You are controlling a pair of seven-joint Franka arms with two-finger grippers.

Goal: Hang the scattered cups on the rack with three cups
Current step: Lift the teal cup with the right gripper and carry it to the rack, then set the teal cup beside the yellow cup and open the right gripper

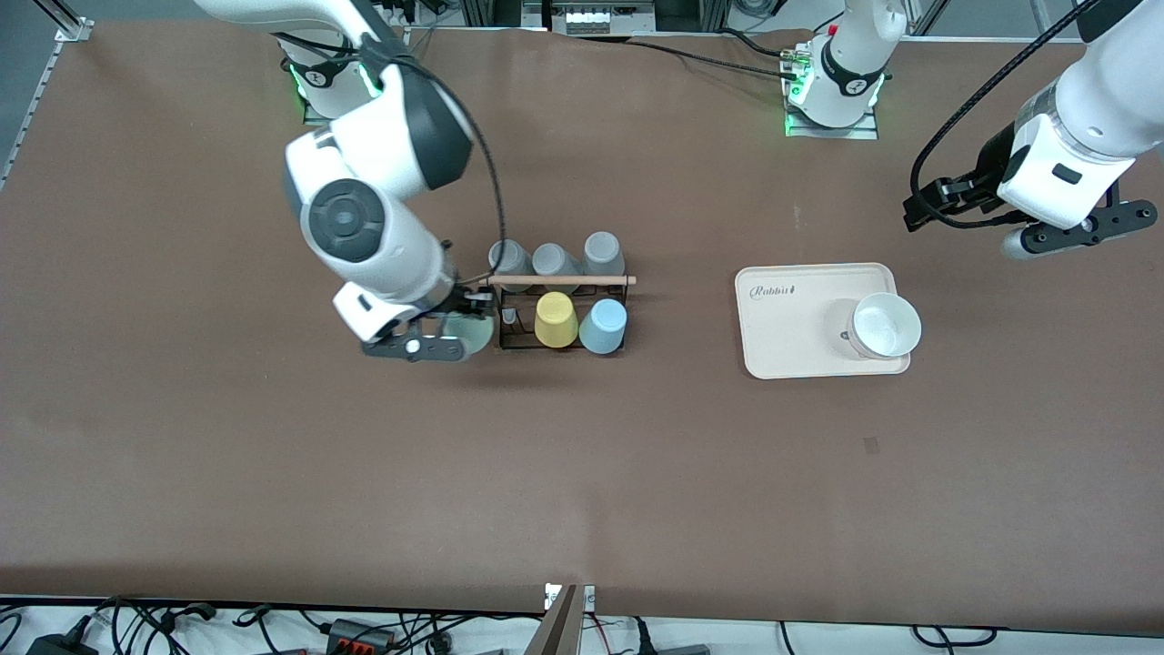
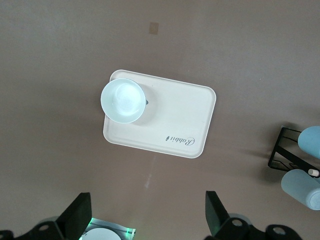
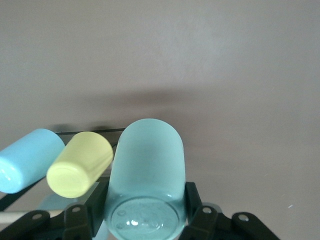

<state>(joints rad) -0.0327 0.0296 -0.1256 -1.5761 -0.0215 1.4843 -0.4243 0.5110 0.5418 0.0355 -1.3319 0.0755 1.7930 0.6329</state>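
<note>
My right gripper (image 1: 462, 329) is shut on the pale mint-green cup (image 1: 473, 335), holding it upside down at the rack's end toward the right arm. In the right wrist view the mint cup (image 3: 146, 170) sits between my fingers (image 3: 197, 207). The black wire rack (image 1: 509, 338) with its wooden rod (image 1: 562, 280) holds the light blue cup (image 1: 603, 326) on the row nearer the front camera. The light blue cup (image 3: 27, 159) also shows in the right wrist view. My left gripper (image 1: 923, 211) is open and empty in the air, over bare table beside the tray.
A yellow cup (image 1: 556, 319) hangs between the mint and blue cups, and three grey cups (image 1: 555, 259) sit on the rack's farther row. A cream tray (image 1: 787, 318) with a white bowl (image 1: 884, 325) lies toward the left arm's end.
</note>
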